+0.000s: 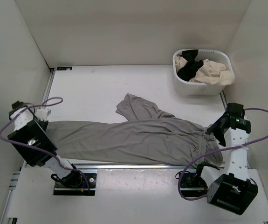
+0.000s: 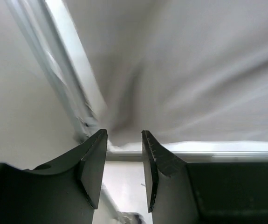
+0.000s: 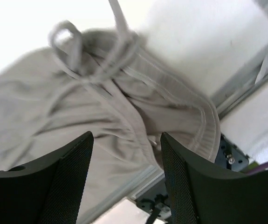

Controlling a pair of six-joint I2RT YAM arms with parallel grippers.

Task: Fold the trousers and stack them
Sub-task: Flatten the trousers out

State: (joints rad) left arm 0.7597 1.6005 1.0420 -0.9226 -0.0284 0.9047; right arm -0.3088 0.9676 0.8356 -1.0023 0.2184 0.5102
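Note:
The grey trousers [image 1: 134,137] lie flat across the near part of the table, leg ends at the left, waistband at the right. One leg is bent back toward the middle [image 1: 136,106]. My left gripper [image 1: 43,115] is open at the leg ends. In the left wrist view its tips [image 2: 124,135] stand at the edge of the cloth [image 2: 194,70] with nothing between them. My right gripper [image 1: 212,129] is open just above the waistband. In the right wrist view [image 3: 127,137] its jaws stand wide over the waistband [image 3: 203,126] and the drawstring [image 3: 78,51].
A white basket [image 1: 199,87] at the back right holds a black garment [image 1: 189,66] and a beige garment [image 1: 214,72]. A metal rail [image 1: 134,166] runs along the table's near edge. White walls enclose the left, back and right sides.

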